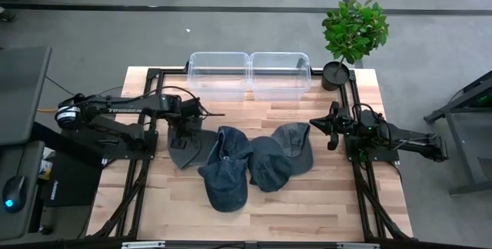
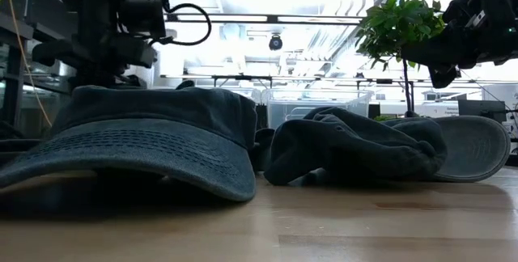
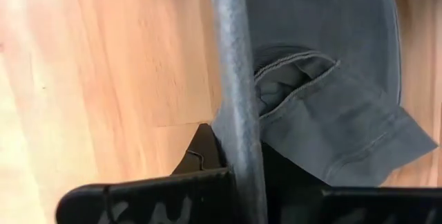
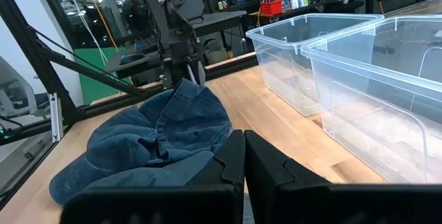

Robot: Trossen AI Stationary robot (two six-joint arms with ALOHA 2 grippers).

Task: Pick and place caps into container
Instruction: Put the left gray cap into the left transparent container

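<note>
**Left gripper closed on the leftmost cap**

I see the left gripper (image 1: pixel 183 136) down on the grey cap (image 1: pixel 187 147) at the left of the pile, fingers clenched on its cloth; three other caps (image 1: pixel 254 161) lie beside it, near the two clear containers (image 1: pixel 250 74); the right gripper (image 1: pixel 332 125) waits at the right, fingers pressed together and holding nothing.

Potted plant (image 1: pixel 354 32) at wooden table (image 1: pixel 307 203) corner, computer mouse (image 1: pixel 12 195) on side desk

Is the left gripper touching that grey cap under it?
Touching. The left wrist view shows the left gripper shut on a fold of the grey cap, the cloth pinched between its fingers.
</note>
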